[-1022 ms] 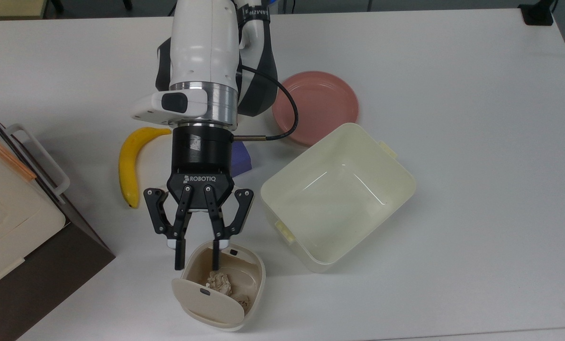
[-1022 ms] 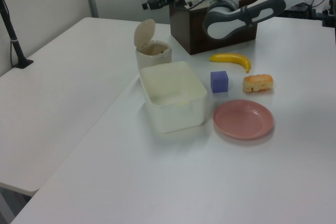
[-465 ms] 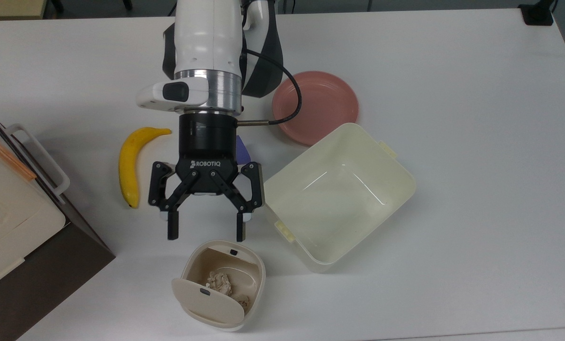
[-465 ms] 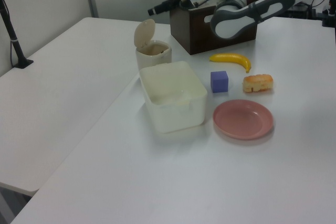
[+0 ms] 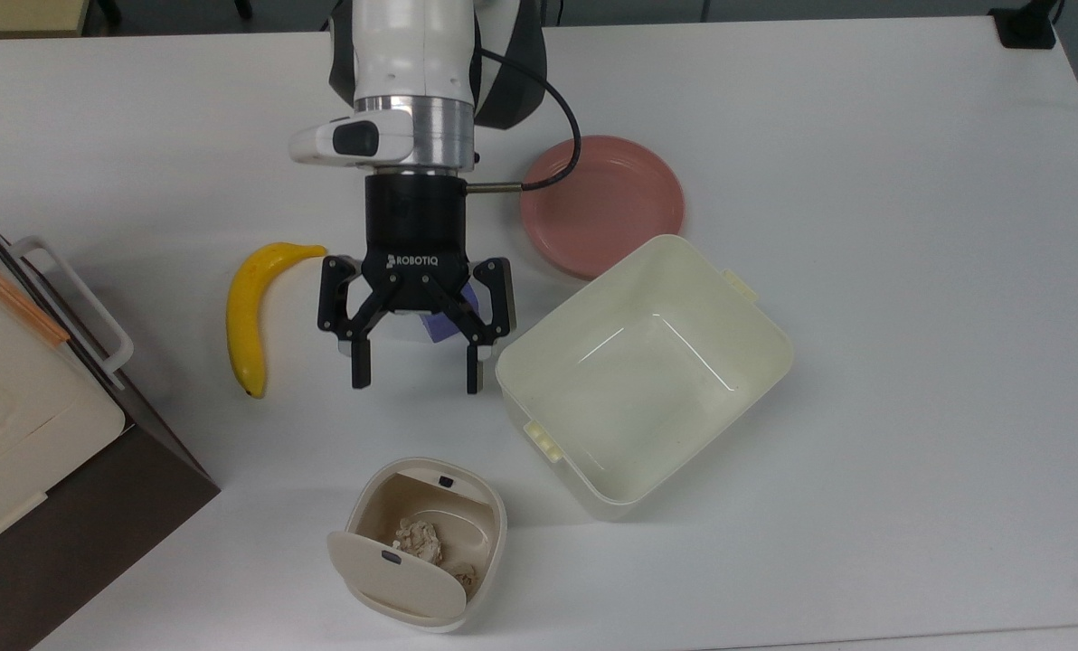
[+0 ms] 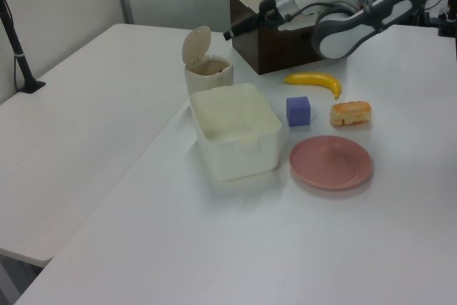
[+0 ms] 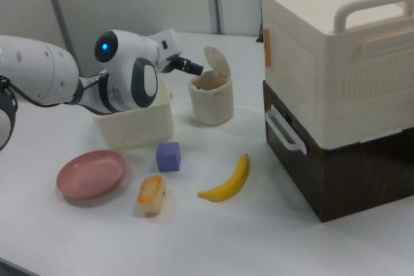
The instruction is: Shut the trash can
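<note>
On the white table (image 5: 865, 362) the trash can (image 5: 426, 541) stands uncovered, its hinged lid (image 5: 396, 576) swung up and back so the tan inside shows with a crumpled scrap of paper (image 5: 417, 538) at the bottom. In the top view it sits at about six o'clock from the gripper (image 5: 412, 380), with bare table between them. The gripper is spread wide and grasps nothing, its two black fingers (image 5: 359, 362) pointing toward the trash can. In the left view the gripper (image 6: 230, 33) hangs in the air at roughly two o'clock from the trash can (image 6: 207, 73), whose lid (image 6: 196, 44) stands nearly upright. In the right view the gripper (image 7: 196, 67) is just at nine o'clock from the raised lid (image 7: 217, 63). In the top view, a larger lidless cream tub (image 5: 646, 375) lies at about two o'clock from the trash can, close to it but apart, and a pink plate (image 5: 604, 204) lies at eleven o'clock from the tub. A banana (image 5: 251, 312) lies at nine o'clock from the gripper, and a purple cube (image 5: 444, 324) peeks out beneath the gripper's body. A piece of bread (image 6: 350, 113) lies beside the cube (image 6: 298, 111) in the left view. A cream case on a dark brown box (image 7: 339, 95) stands at three o'clock from the trash can (image 7: 211, 98) in the right view.
</note>
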You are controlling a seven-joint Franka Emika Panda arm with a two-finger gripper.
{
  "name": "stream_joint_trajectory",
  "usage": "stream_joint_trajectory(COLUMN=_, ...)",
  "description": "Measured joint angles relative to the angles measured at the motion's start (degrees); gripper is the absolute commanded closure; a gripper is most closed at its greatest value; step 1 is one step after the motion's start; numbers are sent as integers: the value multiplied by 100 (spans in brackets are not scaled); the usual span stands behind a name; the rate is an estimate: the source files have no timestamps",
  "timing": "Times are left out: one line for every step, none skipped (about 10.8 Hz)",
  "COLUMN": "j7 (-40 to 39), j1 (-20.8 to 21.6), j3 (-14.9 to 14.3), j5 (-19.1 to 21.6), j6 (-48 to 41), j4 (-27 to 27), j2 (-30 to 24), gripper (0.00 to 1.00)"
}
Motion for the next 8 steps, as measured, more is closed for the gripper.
stream_joint_trajectory(j7=0, j1=-11, j3=-33, j5=0, j6=0, j4=-163, j2=-100, gripper=0)
stream_joint_trajectory(j7=-2, j1=-35, j3=-50, j5=0, j6=-25, j4=-241, j2=-142, gripper=0)
stream_joint_trajectory(j7=-40, j1=-50, j3=-52, j5=-1, j6=-308, j4=-257, j2=-155, gripper=0)
stream_joint_trajectory(j7=-101, j1=-54, j3=-56, j5=-2, j6=-574, j4=-257, j2=-167, gripper=0)
stream_joint_trajectory(j7=-102, j1=-60, j3=-59, j5=1, j6=-776, j4=-249, j2=-185, gripper=0)
stream_joint_trajectory(j7=-37, j1=-59, j3=-59, j5=87, j6=-1192, j4=-188, j2=-201, gripper=0)
stream_joint_trajectory(j7=5, j1=-57, j3=-58, j5=332, j6=-1912, j4=-2, j2=-200, gripper=0)
stream_joint_trajectory(j7=58, j1=-56, j3=-55, j5=889, j6=-2672, j4=360, j2=-168, gripper=0)
